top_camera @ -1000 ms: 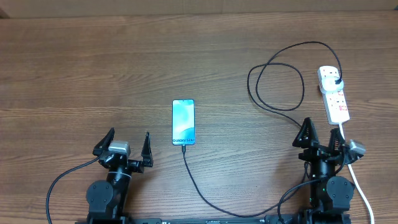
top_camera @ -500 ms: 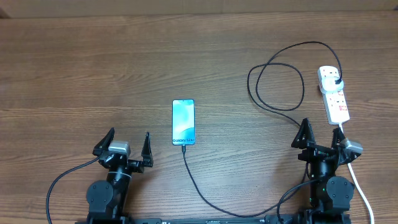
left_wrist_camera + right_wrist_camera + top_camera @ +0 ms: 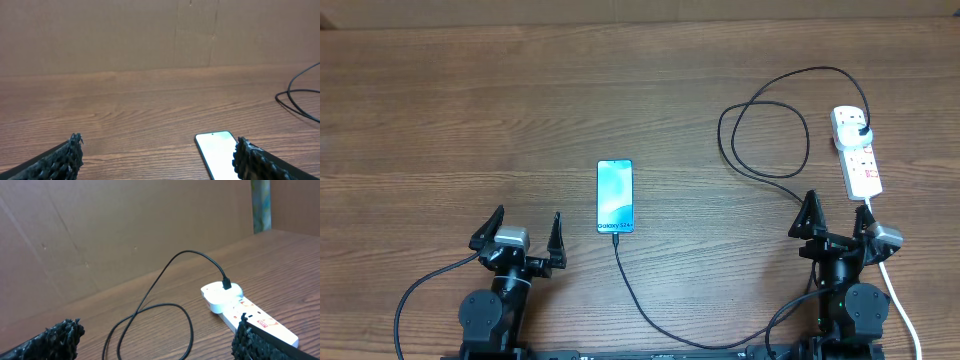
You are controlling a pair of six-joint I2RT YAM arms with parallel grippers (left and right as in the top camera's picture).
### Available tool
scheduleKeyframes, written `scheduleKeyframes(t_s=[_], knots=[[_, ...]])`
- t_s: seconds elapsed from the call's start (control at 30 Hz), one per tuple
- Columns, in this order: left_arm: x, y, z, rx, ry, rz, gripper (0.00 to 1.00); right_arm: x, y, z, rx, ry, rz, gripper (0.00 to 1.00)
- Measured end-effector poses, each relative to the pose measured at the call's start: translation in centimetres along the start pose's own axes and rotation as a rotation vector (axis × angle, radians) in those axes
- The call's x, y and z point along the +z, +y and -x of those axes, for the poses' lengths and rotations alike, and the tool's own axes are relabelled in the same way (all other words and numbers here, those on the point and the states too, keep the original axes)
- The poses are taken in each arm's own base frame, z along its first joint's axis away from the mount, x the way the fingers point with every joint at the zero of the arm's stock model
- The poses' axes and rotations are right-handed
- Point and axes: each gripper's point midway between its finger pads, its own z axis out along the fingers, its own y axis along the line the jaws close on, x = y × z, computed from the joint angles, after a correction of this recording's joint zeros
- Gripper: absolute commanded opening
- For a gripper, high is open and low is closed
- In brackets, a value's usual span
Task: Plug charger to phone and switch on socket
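Overhead: right gripper [image 3: 838,208] holds still, its jaws and left gripper's [image 3: 528,213] open, empty; charger [image 3: 617,248] already links phone [image 3: 615,195] and socket [image 3: 860,160], task seemingly finished.

The phone [image 3: 215,155] is cut off by the left wrist view's bottom edge.

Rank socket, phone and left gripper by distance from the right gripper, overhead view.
1. socket: just ahead of the right gripper, slightly to its right.
2. phone: mid-frame, well off to its left.
3. left gripper: far left, beyond the phone.
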Motion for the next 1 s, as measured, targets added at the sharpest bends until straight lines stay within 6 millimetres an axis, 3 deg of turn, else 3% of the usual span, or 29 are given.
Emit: scheduleKeyframes(t_s=[1.0], knots=[[0.0,0.25,0.0,0.0,0.0,0.015,1.0,0.0,0.0,-0.01,-0.004,0.0,0.0,1.0]])
